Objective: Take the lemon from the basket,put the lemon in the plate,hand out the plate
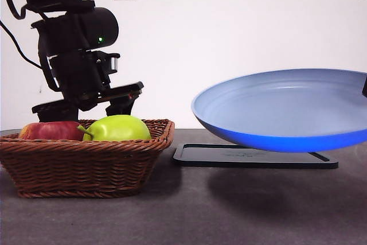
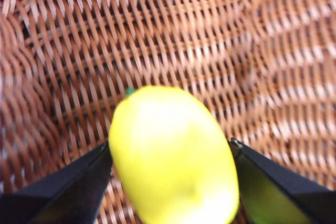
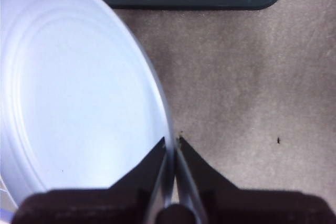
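Left end effector (image 2: pixel 170 156) open around lemon (image 2: pixel 173 156) in basket (image 2: pixel 220 40); right end effector (image 3: pixel 171 142) clamped on rim of plate (image 3: pixel 79 87), held clear above counter (image 3: pixel 236 87)

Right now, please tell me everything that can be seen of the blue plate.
The plate is round, shallow and light blue, with a matte surface, a raised rim and faint rings inside. It is empty. It hangs in the air, slightly tilted, above the black tray and the grey table, where it casts a shadow. The right pincer is shut on its rim, one jaw on each side. Nothing else touches it.
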Action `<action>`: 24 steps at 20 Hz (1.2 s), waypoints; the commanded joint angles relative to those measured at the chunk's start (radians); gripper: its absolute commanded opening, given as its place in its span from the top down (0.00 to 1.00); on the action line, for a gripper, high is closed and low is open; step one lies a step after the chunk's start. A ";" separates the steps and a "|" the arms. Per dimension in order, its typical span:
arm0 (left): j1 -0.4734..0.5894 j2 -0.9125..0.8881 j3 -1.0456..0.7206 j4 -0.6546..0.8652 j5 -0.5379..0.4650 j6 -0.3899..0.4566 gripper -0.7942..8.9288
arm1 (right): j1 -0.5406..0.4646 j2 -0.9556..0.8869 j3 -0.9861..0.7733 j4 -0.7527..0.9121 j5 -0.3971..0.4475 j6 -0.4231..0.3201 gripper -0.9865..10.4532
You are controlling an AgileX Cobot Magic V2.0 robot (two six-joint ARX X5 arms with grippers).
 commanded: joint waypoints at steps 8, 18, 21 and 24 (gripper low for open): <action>-0.010 -0.061 0.023 0.019 -0.005 0.092 0.72 | 0.003 0.008 0.010 0.014 -0.002 -0.003 0.91; -0.367 -0.471 0.023 0.059 0.114 0.117 0.72 | 0.005 0.138 0.010 0.044 -0.182 0.034 0.91; -0.487 -0.386 0.023 0.060 -0.003 0.127 0.72 | 0.005 0.138 0.010 0.042 -0.188 0.034 0.91; -0.549 -0.300 0.023 0.071 -0.016 0.136 0.72 | 0.005 0.138 0.010 0.041 -0.195 0.034 0.91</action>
